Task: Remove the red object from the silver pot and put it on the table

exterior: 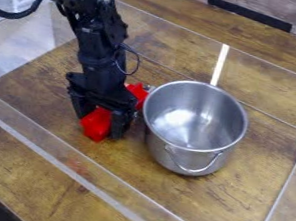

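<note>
Block-wise, the red object (104,121) lay on the table (48,187) left of centre in the frame, just beside the silver pot (193,126) on its left, not inside it. Gripper (107,111) pointed straight down over the block w/ jaws spread wide either side, so nothing looked clamped. Whether the fingertips touched the wood I couldn't tell. Block looked rigid, light, prob. plastic or painted wood w/ smooth faces, so a bit slippery. Best hold, I'd judge, was across the narrow width near mid-length, fingers on the two long flat sides, clear of the pot wall.
</note>
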